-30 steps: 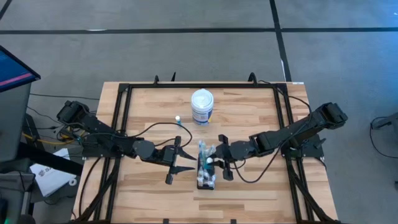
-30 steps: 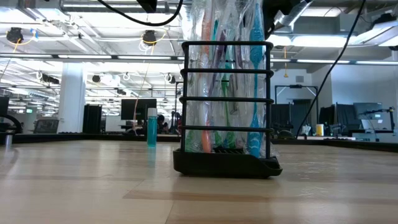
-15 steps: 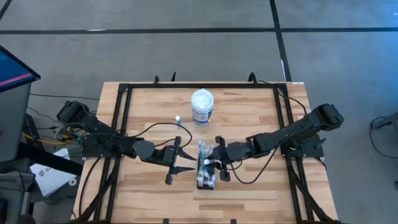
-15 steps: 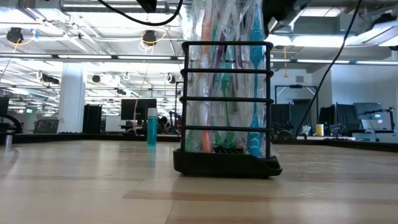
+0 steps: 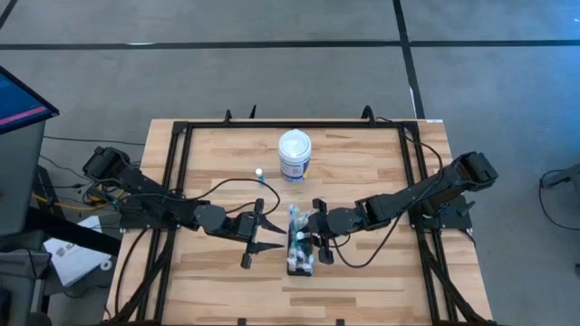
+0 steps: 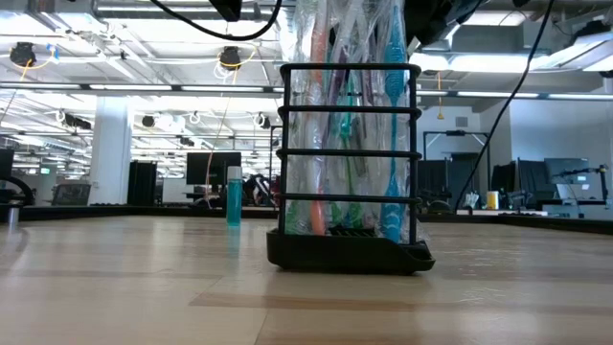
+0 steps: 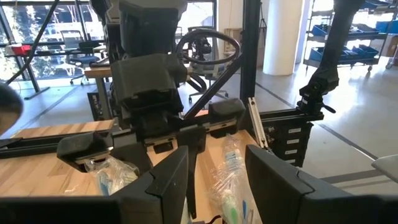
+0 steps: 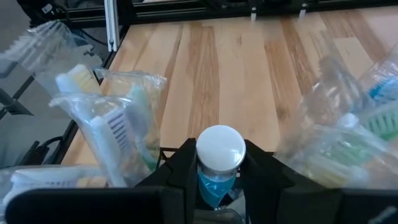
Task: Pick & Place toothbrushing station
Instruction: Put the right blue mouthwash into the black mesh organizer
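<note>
The left gripper (image 5: pixel 255 237) waits just left of the toothbrushing station (image 5: pixel 301 246), its 2 fingers (image 7: pixel 163 180) spread apart with nothing between them. The station — a black slotted rack packed with wrapped toothbrushes (image 6: pixel 350 115) — stands upright on the table (image 5: pixel 362 272), near its front middle. The right gripper (image 5: pixel 319 234) sits over the rack's right side, clamped on a small white-capped blue bottle (image 8: pixel 219 163). Behind the rack stands a white tub (image 5: pixel 294 154), with a second small blue bottle (image 6: pixel 234 196) nearby.
</note>
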